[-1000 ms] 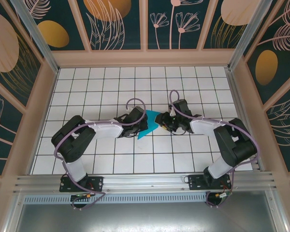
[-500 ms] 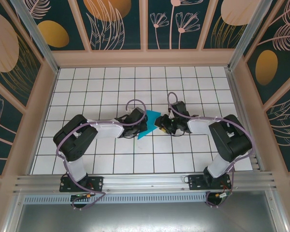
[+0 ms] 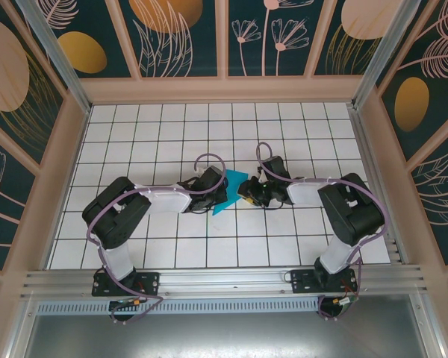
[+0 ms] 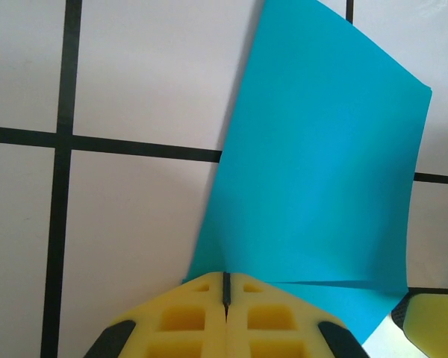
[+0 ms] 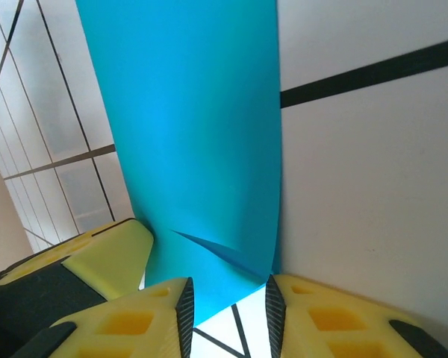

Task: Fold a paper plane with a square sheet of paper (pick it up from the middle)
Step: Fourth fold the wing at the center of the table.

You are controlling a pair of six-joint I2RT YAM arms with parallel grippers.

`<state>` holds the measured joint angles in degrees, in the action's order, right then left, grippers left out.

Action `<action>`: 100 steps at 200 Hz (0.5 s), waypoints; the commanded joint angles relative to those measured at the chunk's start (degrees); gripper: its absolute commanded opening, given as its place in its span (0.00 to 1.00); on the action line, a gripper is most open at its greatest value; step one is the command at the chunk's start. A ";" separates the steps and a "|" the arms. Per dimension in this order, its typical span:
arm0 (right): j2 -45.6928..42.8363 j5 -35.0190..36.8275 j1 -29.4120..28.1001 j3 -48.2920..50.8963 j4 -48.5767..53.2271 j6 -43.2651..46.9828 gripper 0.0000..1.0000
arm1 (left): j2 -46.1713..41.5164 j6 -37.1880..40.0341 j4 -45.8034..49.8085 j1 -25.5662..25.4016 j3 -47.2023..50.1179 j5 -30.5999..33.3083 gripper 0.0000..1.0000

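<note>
At the middle of the desk (image 3: 172, 134), the square sheet of paper (image 4: 321, 186) bows up between both arms; the left claw (image 4: 225, 287) is pinched closed on its edge; the right claw (image 5: 228, 294) straddles a creased corner, jaws apart; it should close squarely on that corner before any pull, so the sheet stays taut.

Both arms folded, forearms reaching inward toward centre, wrists low. Left claw (image 4: 225, 283) fingers pressed together. Right claw (image 5: 229, 302) fingers apart, narrow gap. Claws near each other.
</note>
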<state>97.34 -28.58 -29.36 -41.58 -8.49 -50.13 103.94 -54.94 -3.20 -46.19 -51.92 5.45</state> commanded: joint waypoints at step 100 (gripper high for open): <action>1.29 -8.25 0.10 1.43 -9.27 -3.44 0.29 | 0.52 -0.12 0.81 -0.35 0.31 0.26 0.01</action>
<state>97.34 -33.80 -29.36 -41.08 -14.94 -53.08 103.94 -54.94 -3.20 -46.19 -51.90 5.43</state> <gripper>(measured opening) 0.299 0.064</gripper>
